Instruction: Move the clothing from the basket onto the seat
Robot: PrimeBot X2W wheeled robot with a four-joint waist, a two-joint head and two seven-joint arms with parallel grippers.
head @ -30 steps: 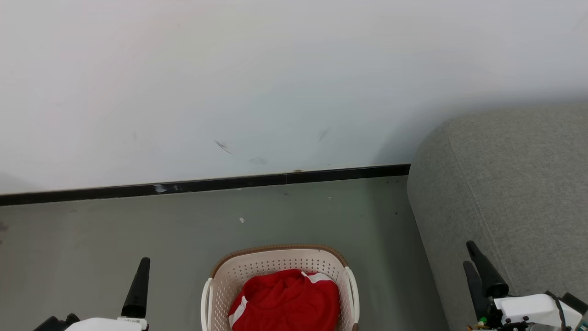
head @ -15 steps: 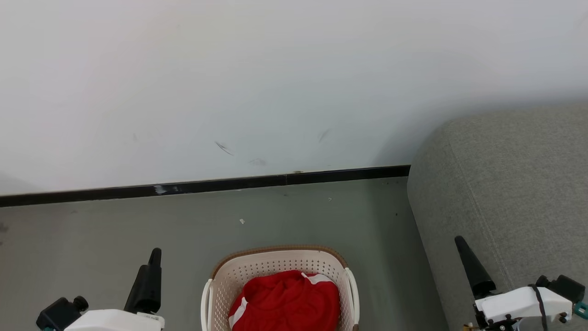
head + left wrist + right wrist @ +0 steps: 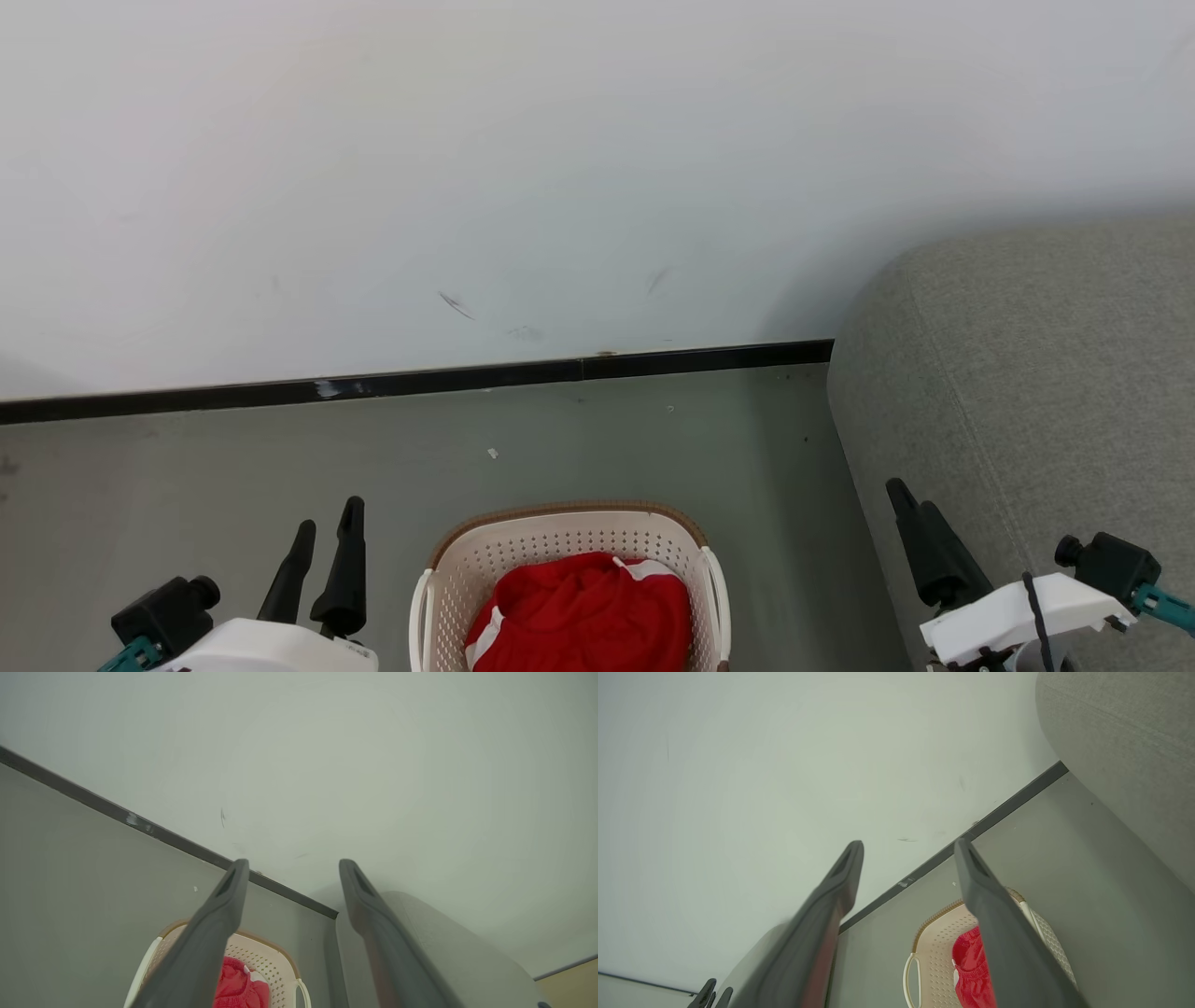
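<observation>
The cream perforated basket stands on the floor at the bottom centre of the head view. Red clothing with white stripes lies bunched inside it. The grey seat rises just right of the basket. My left gripper is open, left of the basket and apart from it. My right gripper is open in front of the seat's near side. Between the open fingers of the left gripper the basket and clothing show below. The right gripper looks over the basket and clothing.
A white wall with a black skirting board runs behind the basket. Grey floor lies between the wall and the basket. A narrow strip of floor separates the basket from the seat.
The left gripper has risen and drifted right, turning so both fingers show. The right gripper has moved left and slightly up. Basket and clothing lie as before.
</observation>
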